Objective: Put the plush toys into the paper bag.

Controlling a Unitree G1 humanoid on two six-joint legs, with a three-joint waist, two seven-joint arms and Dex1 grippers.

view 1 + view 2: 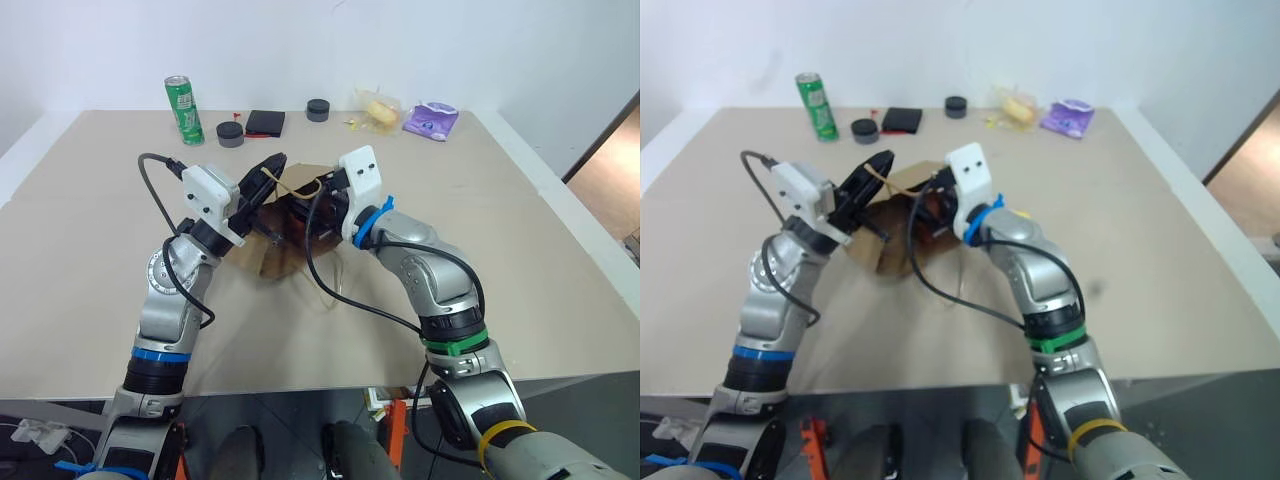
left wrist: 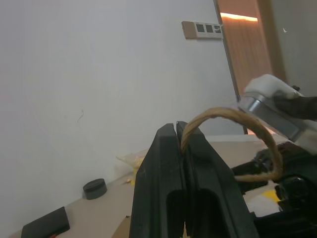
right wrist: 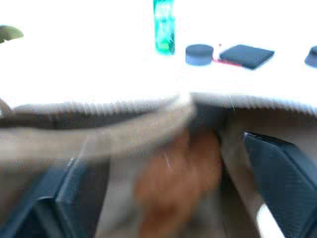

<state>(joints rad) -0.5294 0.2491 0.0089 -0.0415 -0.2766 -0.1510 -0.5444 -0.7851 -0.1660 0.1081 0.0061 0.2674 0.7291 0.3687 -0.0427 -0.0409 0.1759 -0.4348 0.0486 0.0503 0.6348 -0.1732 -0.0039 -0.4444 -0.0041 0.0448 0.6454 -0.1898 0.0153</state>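
Note:
The brown paper bag (image 1: 283, 255) stands near the middle of the table with its mouth held up. My left gripper (image 2: 179, 134) is shut on one tan loop handle (image 2: 233, 119) and holds it above the bag. My right gripper (image 3: 163, 158) reaches into the bag's mouth, its two black fingers (image 3: 282, 178) spread wide and open. A blurred brown plush toy (image 3: 173, 183) lies between and below those fingers, inside the bag, and they do not grip it. The bag's walls hide the rest of its inside.
Along the table's far edge stand a green can (image 1: 183, 109), two black round lids (image 1: 230, 134), a black flat case (image 1: 266, 123), a clear packet of yellow food (image 1: 380, 110) and a purple packet (image 1: 432, 120). A black cable (image 1: 330, 290) trails beside the bag.

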